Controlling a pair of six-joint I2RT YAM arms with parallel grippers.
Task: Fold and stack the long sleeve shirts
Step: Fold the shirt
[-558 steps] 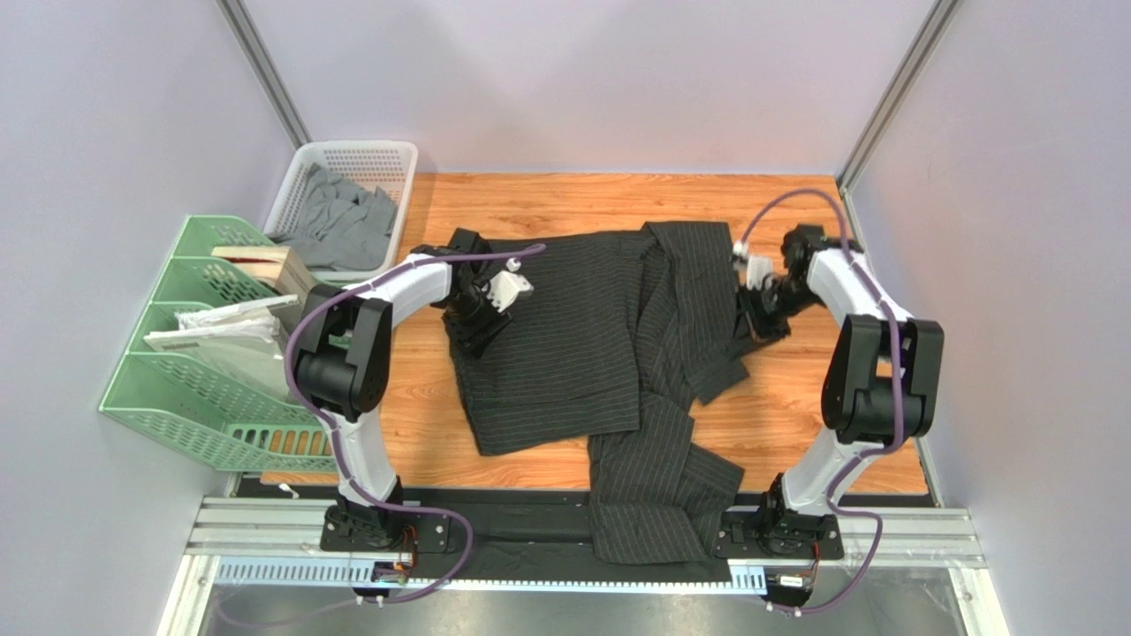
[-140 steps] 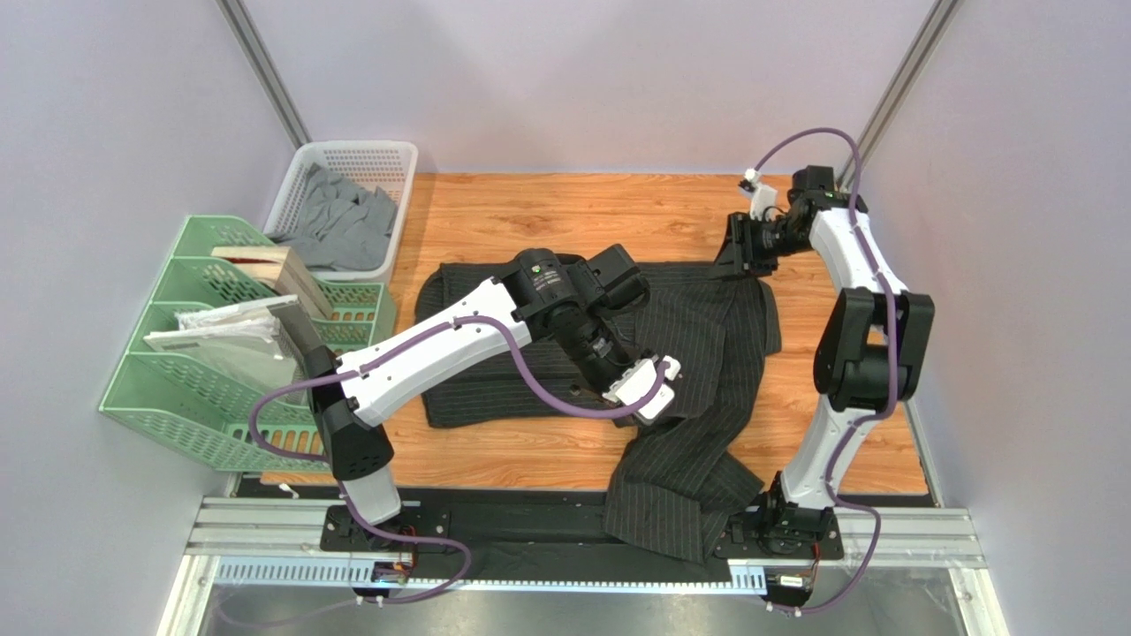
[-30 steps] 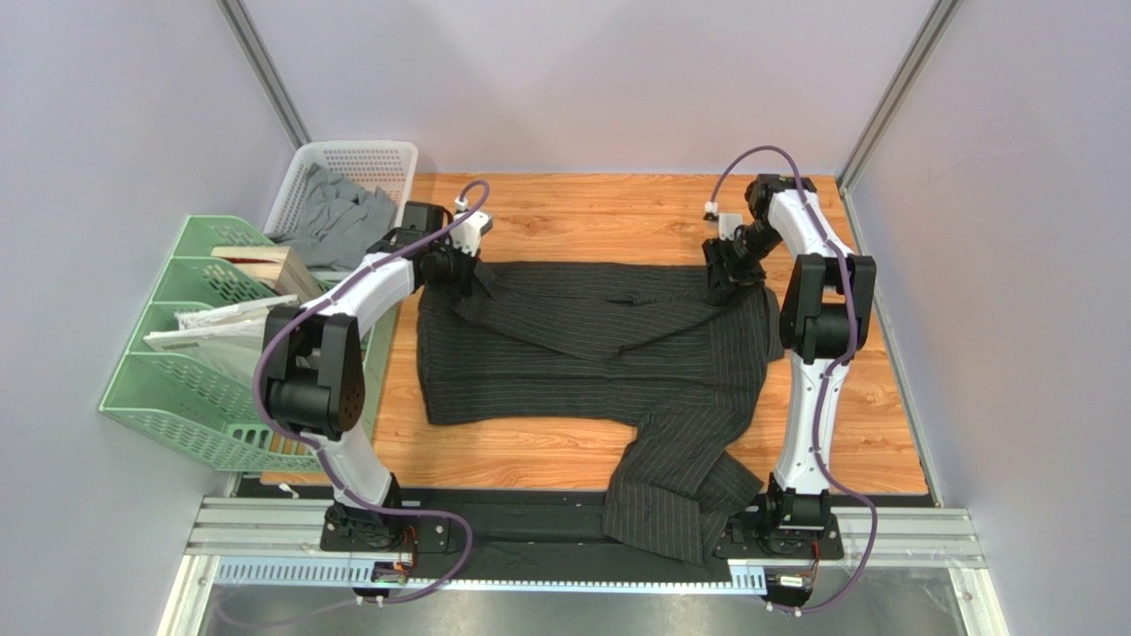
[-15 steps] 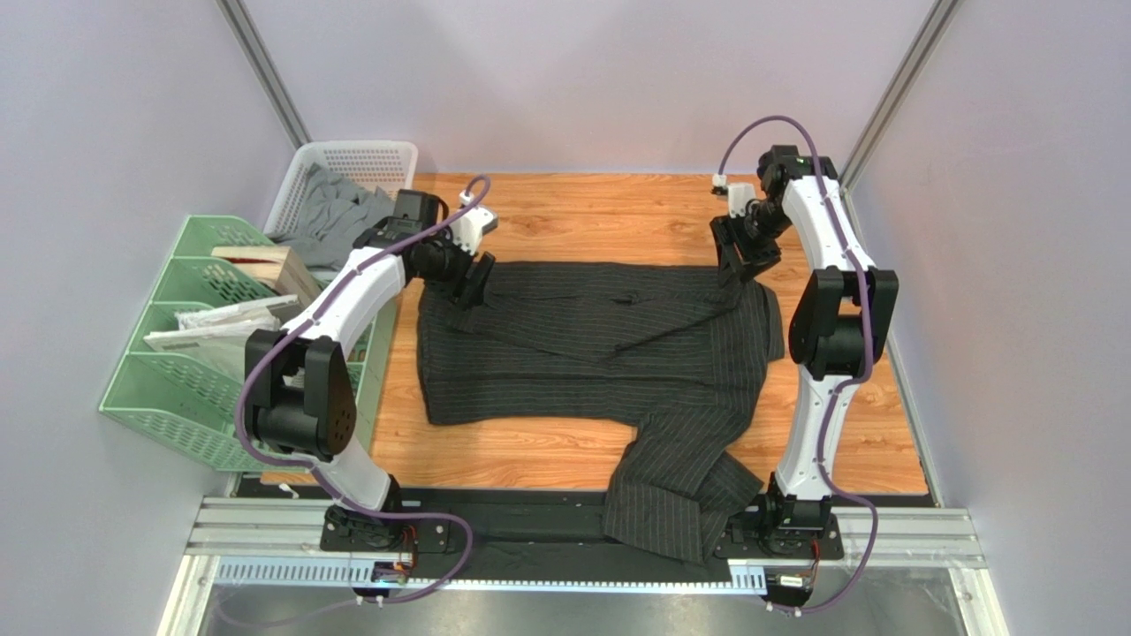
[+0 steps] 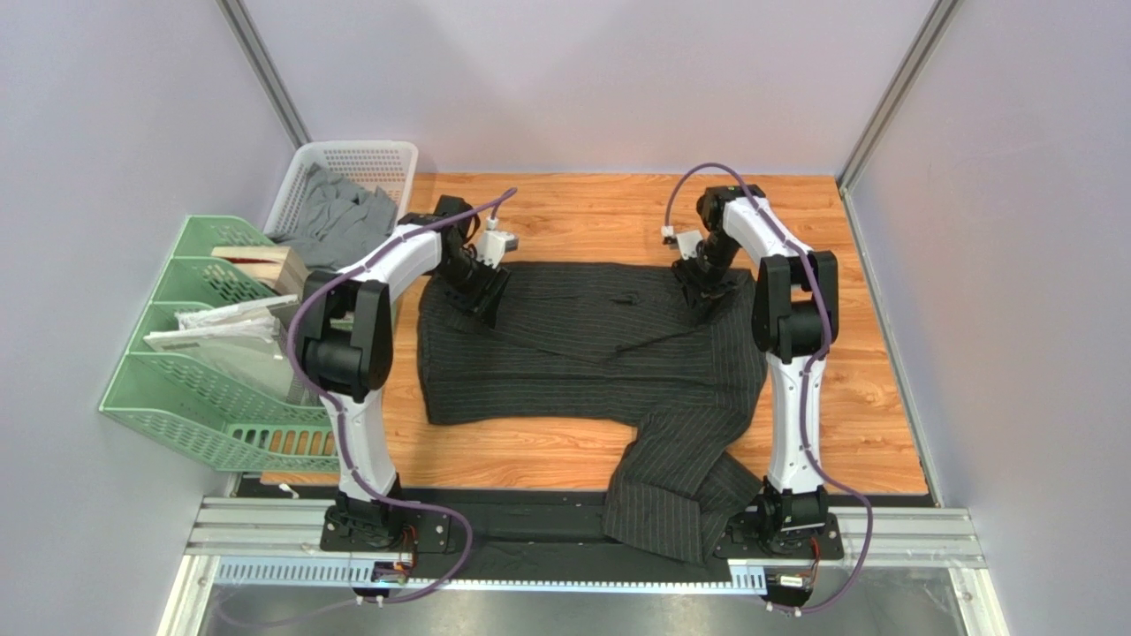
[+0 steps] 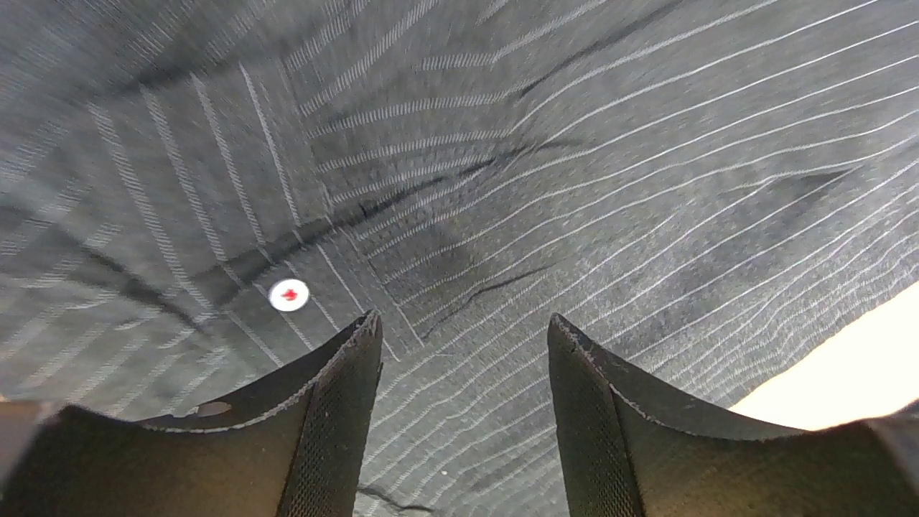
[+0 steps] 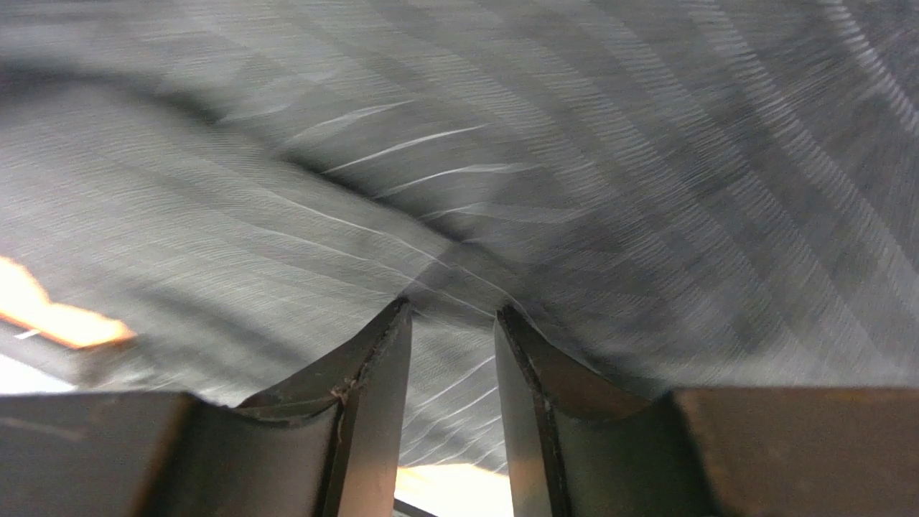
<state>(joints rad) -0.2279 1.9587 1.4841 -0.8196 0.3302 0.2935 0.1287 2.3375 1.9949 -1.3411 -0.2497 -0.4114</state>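
Observation:
One long sleeve shirt [image 5: 584, 351], charcoal with pale pinstripes, lies spread across the wooden table. One sleeve hangs off the near edge [image 5: 671, 497]. My left gripper [image 5: 478, 285] is over the shirt's far-left corner. In the left wrist view it [image 6: 464, 320] is open and empty just above the fabric, next to a white button [image 6: 286, 294]. My right gripper [image 5: 696, 282] is over the shirt's far-right part. In the right wrist view it [image 7: 453, 310] has its jaws a narrow gap apart, tips against blurred fabric [image 7: 604, 162] that shows through the gap.
A white basket [image 5: 385, 159] holding grey clothes [image 5: 332, 225] stands at the far left corner. A green file rack [image 5: 173, 384] with papers stands along the left edge. Bare wood [image 5: 863, 398] lies right of the shirt.
Both grippers have moved inward from the shirt's far corners onto the shirt. The shirt has kept its place.

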